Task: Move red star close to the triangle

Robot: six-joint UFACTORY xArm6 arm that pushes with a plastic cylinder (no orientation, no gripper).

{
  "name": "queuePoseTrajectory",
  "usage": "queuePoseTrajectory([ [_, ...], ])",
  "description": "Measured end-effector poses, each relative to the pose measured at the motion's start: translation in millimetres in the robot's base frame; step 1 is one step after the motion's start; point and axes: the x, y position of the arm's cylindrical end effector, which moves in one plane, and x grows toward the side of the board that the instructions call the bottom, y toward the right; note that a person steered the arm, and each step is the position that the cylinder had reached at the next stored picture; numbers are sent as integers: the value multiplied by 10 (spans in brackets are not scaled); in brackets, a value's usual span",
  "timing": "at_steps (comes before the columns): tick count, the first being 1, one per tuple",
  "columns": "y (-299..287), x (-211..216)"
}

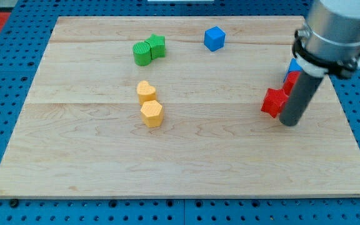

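red star (272, 102) sits at the board's right side, mid height, touching my tip (289, 122) on the star's right edge. tip is just right of and slightly below the star. there's no pincer here, just a plain dark rod, so nothing to spread or pinch. the rod comes down from the view's top right, tilted a bit, under a grey cylinder with a black collar. behind the rod a second red block (290, 82) and a blue block (294, 65) are partly hidden; their shapes can't be made out, may be the triangle, can't tell. blue cube (214, 38) near the top, centre-right, well apart from the star. two green blocks (149, 49) touching each other at top, left of centre. yellow heart-ish block (145, 91) above yellow hexagon (151, 114), touching, left of centre. board (92, 162) is light wood planks, lying on a blue pegboard (5, 94) with a grid of holes. red patch at the view's top left corner.
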Motion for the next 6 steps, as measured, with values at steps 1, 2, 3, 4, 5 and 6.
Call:
queuePoseTrajectory([
  [1,-87,-267],
  [2,-202,-393],
  [3,-287,-334],
  [4,-591,-319],
  [5,-700,-398],
  [6,-691,-539],
])
